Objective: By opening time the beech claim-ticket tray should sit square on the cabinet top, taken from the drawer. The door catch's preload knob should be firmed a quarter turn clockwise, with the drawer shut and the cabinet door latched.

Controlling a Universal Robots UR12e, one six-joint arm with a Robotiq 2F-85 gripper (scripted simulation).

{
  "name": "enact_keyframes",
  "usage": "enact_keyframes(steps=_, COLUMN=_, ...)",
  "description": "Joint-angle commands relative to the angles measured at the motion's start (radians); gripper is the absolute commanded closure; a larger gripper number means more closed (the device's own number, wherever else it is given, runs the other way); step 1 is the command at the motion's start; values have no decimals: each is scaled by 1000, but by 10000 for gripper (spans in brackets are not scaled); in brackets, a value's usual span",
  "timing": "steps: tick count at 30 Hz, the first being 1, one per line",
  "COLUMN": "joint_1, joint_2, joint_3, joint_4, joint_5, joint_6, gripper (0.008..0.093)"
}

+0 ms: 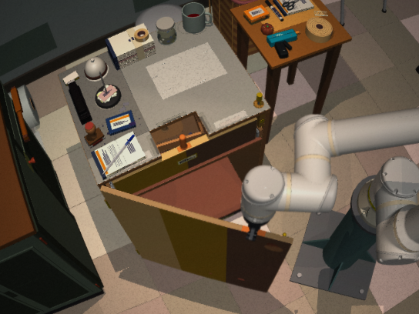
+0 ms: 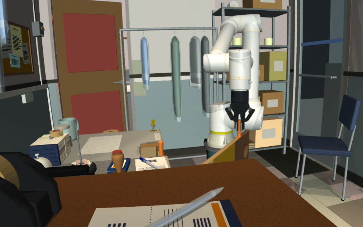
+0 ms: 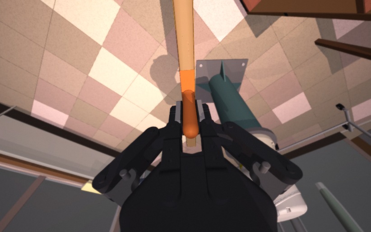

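Observation:
The beech tray (image 1: 178,132) lies partly hidden inside the shut drawer (image 1: 181,139) at the cabinet's front, behind the drawer's orange knob (image 1: 183,141). The cabinet door (image 1: 196,240) stands swung partly open toward the floor side, showing the reddish shelf inside. My gripper (image 3: 188,109) (image 1: 251,233) (image 2: 240,120) points down over the door's free top corner, and its two fingers clamp the orange door handle (image 3: 189,115) (image 2: 239,126) between them. The yellow preload knob (image 1: 258,100) (image 2: 153,124) stands at the cabinet top's right front corner. A pale mat (image 1: 186,70) marks the cabinet top.
On the back of the cabinet top stand a mug (image 1: 194,17), a jar and a box with tape. A bell, stamp and open notebook (image 1: 117,154) fill the top's left strip. A side table (image 1: 291,29) stands right of the cabinet, my base plate (image 1: 333,265) by the door's swing.

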Motion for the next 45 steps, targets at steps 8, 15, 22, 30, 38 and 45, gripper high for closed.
enact_keyframes(steps=8, joint_1=111, joint_2=71, joint_3=-52, joint_4=-20, joint_5=1, joint_6=229, gripper=934)
enact_keyframes(steps=15, joint_1=193, joint_2=143, joint_3=-110, joint_4=-34, joint_5=1, joint_6=415, gripper=934)
enact_keyframes(steps=22, joint_1=259, joint_2=217, joint_3=-175, joint_4=-42, joint_5=1, joint_6=581, gripper=934)
enact_keyframes(steps=30, joint_1=314, joint_2=298, joint_3=-254, joint_4=-44, joint_5=1, joint_6=744, gripper=934)
enact_keyframes(steps=38, joint_1=351, joint_2=371, joint_3=-333, joint_4=-38, joint_5=1, joint_6=880, gripper=934)
enact_keyframes(steps=45, joint_1=373, joint_2=428, joint_3=-398, joint_4=-30, joint_5=1, joint_6=977, gripper=934)
